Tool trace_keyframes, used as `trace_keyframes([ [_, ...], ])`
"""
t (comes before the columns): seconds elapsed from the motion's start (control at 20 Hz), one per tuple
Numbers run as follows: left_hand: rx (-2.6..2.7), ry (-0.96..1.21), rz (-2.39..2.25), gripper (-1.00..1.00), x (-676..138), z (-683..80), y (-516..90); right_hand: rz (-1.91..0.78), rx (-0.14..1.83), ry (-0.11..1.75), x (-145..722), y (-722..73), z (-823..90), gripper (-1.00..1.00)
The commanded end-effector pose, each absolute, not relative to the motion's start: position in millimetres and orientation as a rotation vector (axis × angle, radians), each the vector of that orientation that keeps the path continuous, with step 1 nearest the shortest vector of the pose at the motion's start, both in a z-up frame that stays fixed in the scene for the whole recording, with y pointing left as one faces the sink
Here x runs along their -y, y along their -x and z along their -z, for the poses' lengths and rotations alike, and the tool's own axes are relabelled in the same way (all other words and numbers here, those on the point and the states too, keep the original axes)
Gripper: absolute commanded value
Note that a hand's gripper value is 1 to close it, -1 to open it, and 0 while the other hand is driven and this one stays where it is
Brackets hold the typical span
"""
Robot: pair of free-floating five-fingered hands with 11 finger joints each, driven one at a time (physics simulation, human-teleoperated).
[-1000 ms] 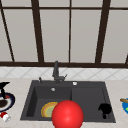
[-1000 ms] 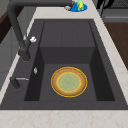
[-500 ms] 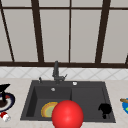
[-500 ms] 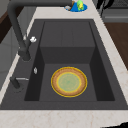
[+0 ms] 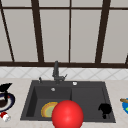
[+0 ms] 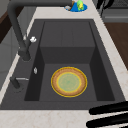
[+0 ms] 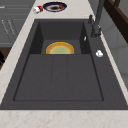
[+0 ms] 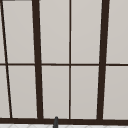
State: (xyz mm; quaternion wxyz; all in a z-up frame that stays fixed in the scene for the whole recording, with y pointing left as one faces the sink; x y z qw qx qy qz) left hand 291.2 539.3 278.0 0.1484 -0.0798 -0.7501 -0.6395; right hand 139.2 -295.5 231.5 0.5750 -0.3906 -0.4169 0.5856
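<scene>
The left robot hand [image 5: 5, 87] is hanging in the air at the left of the sink [image 5: 87, 96], just above a dark blue plate [image 5: 7, 102] that is lying on the table [image 5: 20, 86]. In the left side view the fingers [image 6: 107, 108] of this robot hand are showing straight and stretched out, holding nothing. The dark blue plate is standing well apart from the sink, and a small red and white thing [image 5: 5, 116] is lying just beside it, toward the front. The right robot hand [image 5: 105, 109] is hovering over the front right corner of the sink, touching nothing that I can see; whether its fingers are wide or curled I cannot tell. A yellow plate [image 6: 69, 81] is lying flat on the bottom of the deep left basin. In the front view a red ball [image 5: 67, 115] is covering part of this plate at the front edge of the sink. The dark faucet [image 5: 56, 72] is standing behind the sink, and a blue plate [image 5: 125, 105] with something on it is lying on the table at the far right.
</scene>
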Motion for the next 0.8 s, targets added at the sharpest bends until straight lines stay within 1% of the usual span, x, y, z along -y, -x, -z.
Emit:
trace_keyframes([
  [0.0,2.122,0.159,1.903,-1.0,-516,-278,-283,-1.372,0.977,0.915,295,-139,-231,0.0],
  [0.2,2.105,0.127,1.917,-1.0,-498,-280,-274,-1.372,0.977,0.915,295,-139,-231,0.0],
  [0.75,2.058,0.137,1.95,-1.0,-444,-270,-235,-1.372,0.977,0.915,295,-139,-231,0.0],
])
